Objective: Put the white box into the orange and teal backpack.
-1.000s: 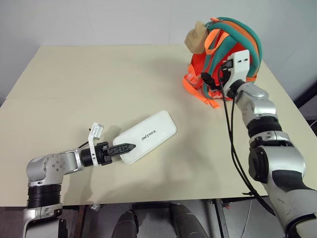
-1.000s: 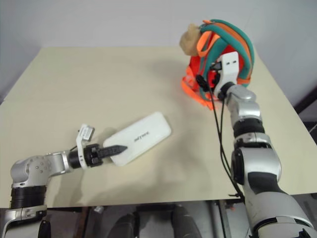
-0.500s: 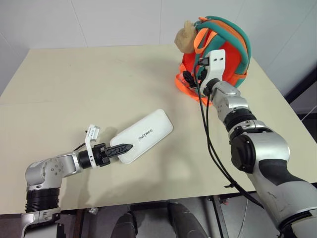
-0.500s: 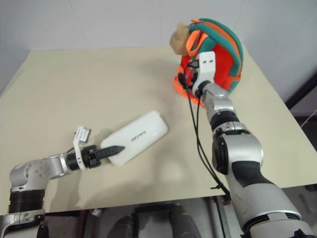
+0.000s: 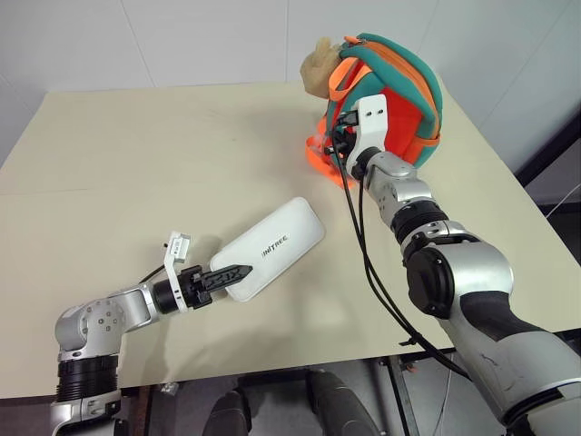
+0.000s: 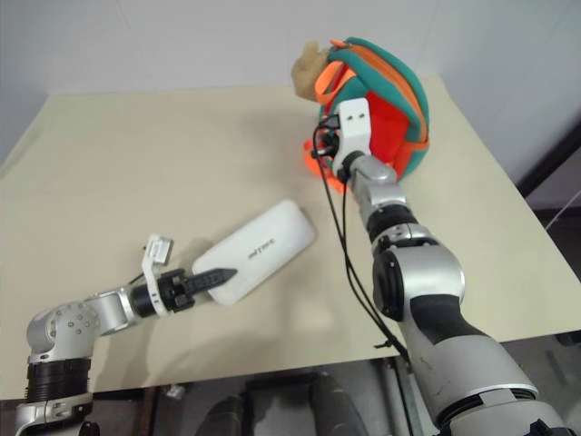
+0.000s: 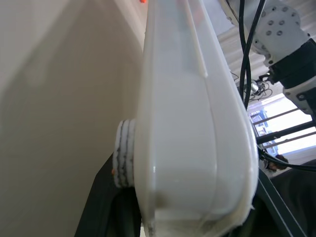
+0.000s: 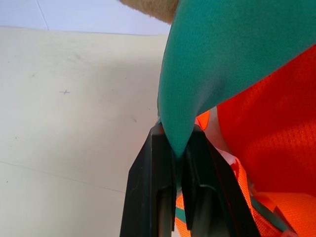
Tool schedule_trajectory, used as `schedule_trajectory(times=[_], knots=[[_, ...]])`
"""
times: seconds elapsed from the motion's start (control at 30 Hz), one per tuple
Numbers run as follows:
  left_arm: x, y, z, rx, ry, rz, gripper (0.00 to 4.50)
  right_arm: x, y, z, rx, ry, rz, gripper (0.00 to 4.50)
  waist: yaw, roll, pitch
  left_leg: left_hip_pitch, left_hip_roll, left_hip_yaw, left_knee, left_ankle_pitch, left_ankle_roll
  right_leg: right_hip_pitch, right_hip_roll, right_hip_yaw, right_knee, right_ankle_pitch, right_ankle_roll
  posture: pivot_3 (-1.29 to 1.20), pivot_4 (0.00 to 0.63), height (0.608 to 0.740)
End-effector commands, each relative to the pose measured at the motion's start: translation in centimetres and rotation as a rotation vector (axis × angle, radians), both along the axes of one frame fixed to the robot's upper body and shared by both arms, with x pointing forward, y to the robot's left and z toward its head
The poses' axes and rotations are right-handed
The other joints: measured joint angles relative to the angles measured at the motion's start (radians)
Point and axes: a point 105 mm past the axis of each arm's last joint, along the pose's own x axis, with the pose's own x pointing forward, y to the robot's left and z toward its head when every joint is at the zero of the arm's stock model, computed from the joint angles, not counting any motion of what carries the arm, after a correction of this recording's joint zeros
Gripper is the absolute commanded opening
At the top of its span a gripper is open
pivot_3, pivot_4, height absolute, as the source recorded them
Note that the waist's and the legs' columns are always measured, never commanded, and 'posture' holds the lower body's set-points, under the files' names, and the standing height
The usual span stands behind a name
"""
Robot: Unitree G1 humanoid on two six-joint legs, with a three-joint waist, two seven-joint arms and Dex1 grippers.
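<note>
Fingers of the right gripper (image 8: 175, 148) are pinching a fold of teal trim on the orange and teal backpack (image 5: 399, 100), closed tight on the fabric, as the right wrist view is showing. Fingers of the left gripper (image 5: 234, 272) are clamping the near end of the white box (image 5: 272, 248), one above and one beneath its edge. Box is held level just above the tabletop (image 5: 136, 163), angled toward the backpack yet well apart from it. Backpack is sitting upright at the far right of the tabletop, with a tan plush toy (image 5: 316, 68) at its top. Step in hand, judged from these grips, is the opening of the bag while the box is waiting. Next move is calling for the teal edge to be pulled aside, widening a mouth, and for the box to be carried over. Box is looking smooth, rigid and round-cornered, with small dark lettering on its face.
</note>
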Motion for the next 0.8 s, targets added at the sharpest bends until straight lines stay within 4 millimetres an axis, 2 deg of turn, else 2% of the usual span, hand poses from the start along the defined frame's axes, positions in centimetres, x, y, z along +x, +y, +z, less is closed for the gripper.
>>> schedule_trajectory(times=[0.03, 0.2, 0.4, 0.47, 0.57, 0.8], knots=[[-0.3, -0.4, 1.6, -0.034, -0.053, -0.015, 1.43, -0.2, 0.1, 1.7, 0.050, -0.067, 0.030, 0.02, 0.000, 0.000, 0.000, 0.000, 0.000, 0.000, 0.000, 0.000, 0.000, 0.000, 0.000, 0.000, 0.000, 0.000, 0.000, 0.00, 0.150, 0.740], [-0.1, -0.4, 1.8, -0.028, -0.050, -0.015, 1.43, -0.6, -0.8, 2.3, 0.115, -0.089, 0.113, 0.02, 0.000, 0.000, 0.000, 0.000, 0.000, 0.000, 0.000, 0.000, 0.000, 0.000, 0.000, 0.000, 0.000, 0.000, 0.000, 0.00, 0.150, 0.740], [0.5, 0.7, 2.1, -0.001, -0.071, 0.002, 1.43, -3.3, -1.8, 2.9, 0.149, -0.102, 0.449, 0.02, 0.002, 0.000, 0.000, 0.000, 0.000, 0.000, 0.000, 0.000, 0.000, 0.001, 0.000, -0.001, -0.001, 0.000, 0.000, 0.00, 0.150, 0.740], [0.6, 1.5, 2.1, 0.018, -0.082, 0.010, 1.43, -5.2, -1.9, 3.2, 0.159, -0.078, 0.594, 0.02, 0.004, 0.000, 0.000, -0.001, 0.000, -0.001, -0.001, 0.000, 0.000, 0.000, 0.000, -0.002, -0.001, 0.000, 0.000, 0.00, 0.150, 0.740], [0.8, 3.1, 2.1, 0.057, -0.112, 0.023, 1.43, -10.0, -1.8, 4.3, 0.166, -0.036, 0.827, 0.02, 0.007, 0.001, 0.000, -0.001, 0.001, -0.002, -0.002, 0.000, -0.001, 0.000, 0.000, -0.003, 0.000, 0.000, -0.001, 0.00, 0.150, 0.740], [0.9, 6.1, 2.7, 0.110, -0.186, 0.066, 1.43, -19.4, -2.3, 5.5, 0.159, 0.168, 1.168, 0.02, 0.025, 0.002, 0.001, 0.000, 0.001, -0.003, -0.004, 0.000, -0.001, -0.002, 0.001, -0.004, 0.001, -0.003, -0.004, 0.00, 0.150, 0.740]])
